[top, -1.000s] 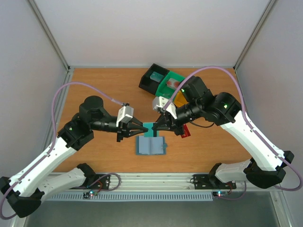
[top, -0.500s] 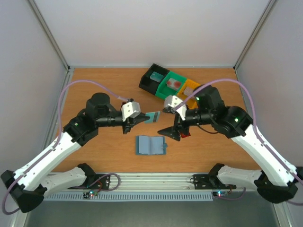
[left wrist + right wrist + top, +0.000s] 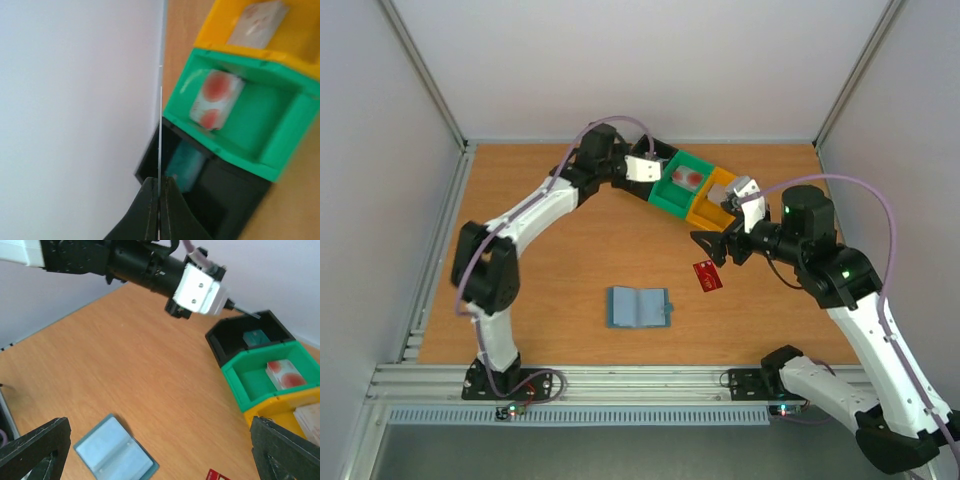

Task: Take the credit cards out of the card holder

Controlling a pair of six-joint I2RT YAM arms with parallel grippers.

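The light blue card holder (image 3: 639,308) lies open and flat on the table, also visible in the right wrist view (image 3: 115,454). My left gripper (image 3: 658,166) reaches over the black bin (image 3: 225,200) at the back. It is shut on a thin card seen edge-on (image 3: 161,130), which pokes out over the bin's rim (image 3: 247,313). A teal card (image 3: 186,165) lies inside that bin. My right gripper (image 3: 713,250) hangs open and empty high over the table, near a dark red card (image 3: 708,277) that lies flat right of the holder.
A green bin (image 3: 682,182) holds a white card with red spots (image 3: 216,97). The orange bin (image 3: 713,198) beside it holds a pale card (image 3: 257,22). The back wall stands close behind the bins.
My right gripper opened, let go of the teal card and pulled back to the right. My left gripper shut on that card and swung it from above the holder to the black bin.
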